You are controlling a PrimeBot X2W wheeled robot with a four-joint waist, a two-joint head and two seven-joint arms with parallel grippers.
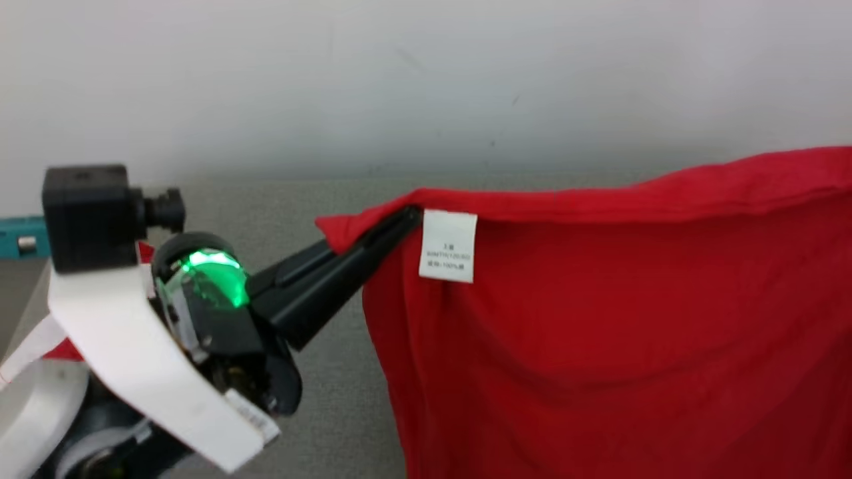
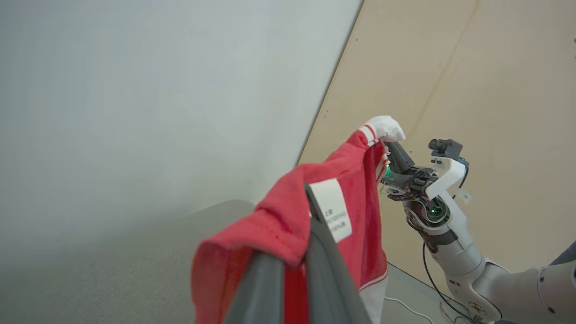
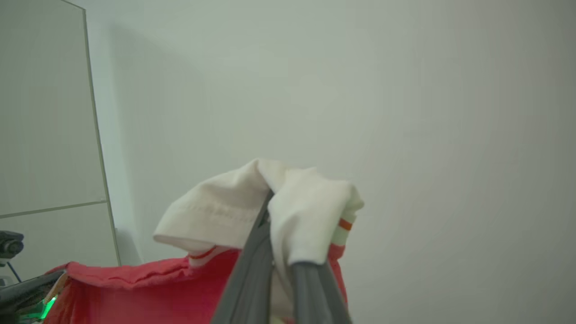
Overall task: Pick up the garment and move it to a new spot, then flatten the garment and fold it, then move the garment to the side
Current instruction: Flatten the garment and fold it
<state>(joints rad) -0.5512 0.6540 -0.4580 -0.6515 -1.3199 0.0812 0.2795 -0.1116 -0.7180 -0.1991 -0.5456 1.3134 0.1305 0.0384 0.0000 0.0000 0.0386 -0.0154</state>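
The garment [image 1: 599, 319] is red with white trim and hangs stretched between both grippers above the grey surface. My left gripper [image 1: 403, 219] is shut on its upper left corner, next to a white label [image 1: 448, 246]. In the left wrist view the same gripper [image 2: 299, 211] pinches the red edge [image 2: 279, 216], and the right gripper [image 2: 390, 150] holds the far end by a white cuff [image 2: 384, 128]. From the right wrist, the right gripper [image 3: 270, 202] is shut on that white cuff [image 3: 310, 207], with red cloth [image 3: 135, 288] sagging towards the left gripper [image 3: 27, 288].
A grey table surface [image 1: 279, 199] lies below the hanging cloth, against a white wall [image 1: 399, 80]. A beige panel [image 2: 450, 67] stands behind the right arm. A white cable [image 2: 405, 306] runs along the table. A teal object [image 1: 20, 233] sits at the far left edge.
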